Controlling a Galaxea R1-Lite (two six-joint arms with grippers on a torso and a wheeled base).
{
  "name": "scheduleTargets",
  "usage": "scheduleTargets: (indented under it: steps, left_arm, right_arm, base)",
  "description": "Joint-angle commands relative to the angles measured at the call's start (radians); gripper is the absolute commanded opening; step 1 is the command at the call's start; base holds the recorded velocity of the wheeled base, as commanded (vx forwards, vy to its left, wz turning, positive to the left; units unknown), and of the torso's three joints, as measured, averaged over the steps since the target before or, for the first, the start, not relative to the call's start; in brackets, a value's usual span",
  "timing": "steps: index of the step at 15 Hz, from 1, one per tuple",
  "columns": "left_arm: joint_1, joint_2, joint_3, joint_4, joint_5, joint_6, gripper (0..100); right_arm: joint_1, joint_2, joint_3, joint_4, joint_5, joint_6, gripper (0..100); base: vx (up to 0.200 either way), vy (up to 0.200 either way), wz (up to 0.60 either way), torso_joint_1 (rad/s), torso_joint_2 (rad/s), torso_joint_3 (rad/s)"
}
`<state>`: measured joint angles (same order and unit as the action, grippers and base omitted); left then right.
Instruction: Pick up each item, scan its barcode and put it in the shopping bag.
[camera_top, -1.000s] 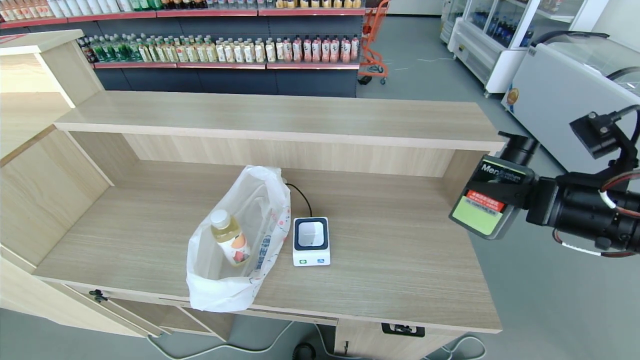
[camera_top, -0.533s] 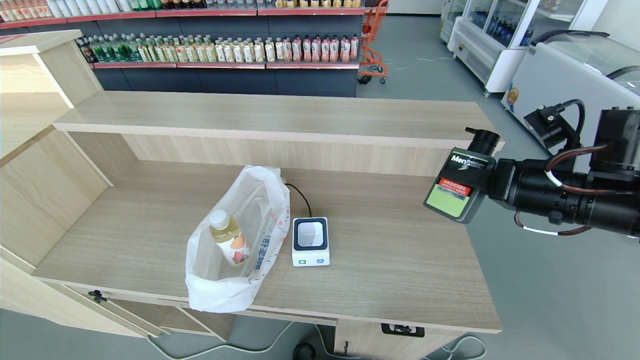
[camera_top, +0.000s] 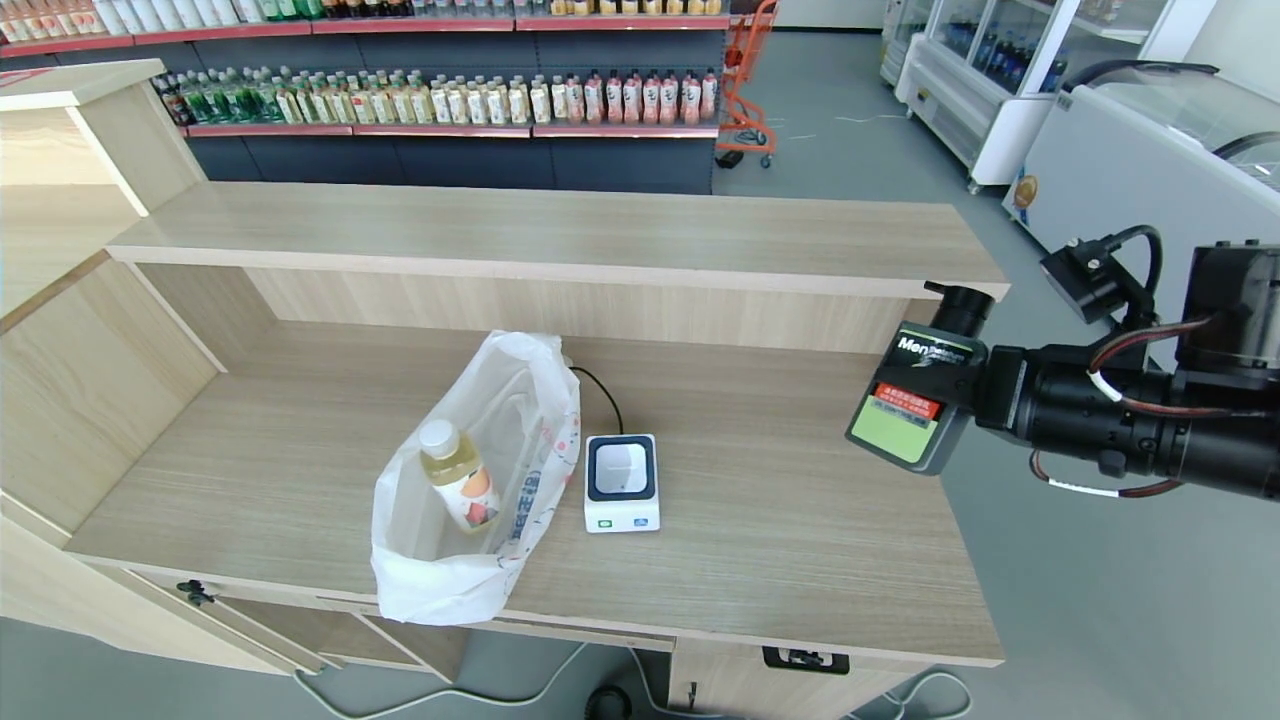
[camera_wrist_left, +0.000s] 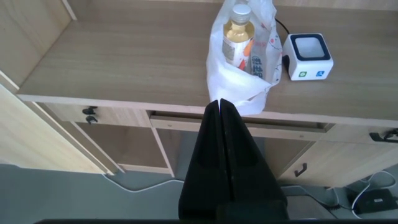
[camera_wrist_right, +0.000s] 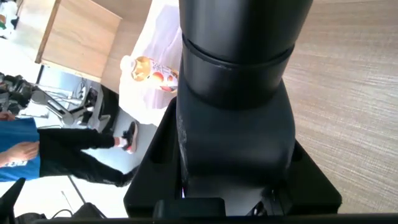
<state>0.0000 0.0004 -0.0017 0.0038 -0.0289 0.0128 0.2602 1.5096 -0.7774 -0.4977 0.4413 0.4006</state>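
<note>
My right gripper (camera_top: 990, 388) is shut on a dark bottle (camera_top: 918, 400) with a green and red label, held on its side above the counter's right end. In the right wrist view the dark bottle (camera_wrist_right: 236, 93) stands close before the camera. A white shopping bag (camera_top: 470, 500) stands open near the counter's front edge, with a yellow drink bottle (camera_top: 455, 485) upright inside. Just right of the bag lies a small white barcode scanner (camera_top: 622, 482). My left gripper (camera_wrist_left: 221, 107) is shut and empty, above and in front of the counter's edge, facing the bag (camera_wrist_left: 244, 78).
The wooden counter (camera_top: 780, 500) has a raised back ledge (camera_top: 560, 235) and a side wall on the left. The scanner's black cable (camera_top: 600, 390) runs back behind the bag. Shelves of drinks (camera_top: 450, 100) and freezers (camera_top: 1130, 150) stand beyond.
My right arm has carried the dark bottle leftward, from beside the counter to over its right end. Bag, drink bottle and scanner have not moved.
</note>
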Motion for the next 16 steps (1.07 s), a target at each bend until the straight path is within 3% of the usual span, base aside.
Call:
scheduleTargets:
  steps: [1, 9, 11, 16]
  left_arm:
    - [0.0, 0.0, 0.0, 0.001, 0.0, 0.0, 0]
    - [0.0, 0.001, 0.0, 0.001, 0.0, 0.001, 0]
    - [0.0, 0.0, 0.0, 0.001, 0.0, 0.001, 0]
    - [0.0, 0.0, 0.0, -0.001, 0.0, 0.003, 0]
  right_arm:
    - [0.001, -0.017, 0.012, 0.001, 0.001, 0.0, 0]
    - [0.001, -0.006, 0.009, -0.001, -0.007, -0.04, 0]
    - [0.001, 0.057, -0.003, -0.005, -0.078, -0.098, 0]
    - [0.031, 0.212, -0.045, -0.121, -0.082, -0.126, 0]
  base:
    - [0.0, 0.0, 0.0, 0.0, 0.0, 0.0]
    - [0.0, 0.175, 0.0, 0.004, 0.0, 0.001]
    - [0.0, 0.2, 0.0, 0.0, 0.0, 0.0]
    - [0.0, 0.2, 0.0, 0.005, 0.0, 0.001]
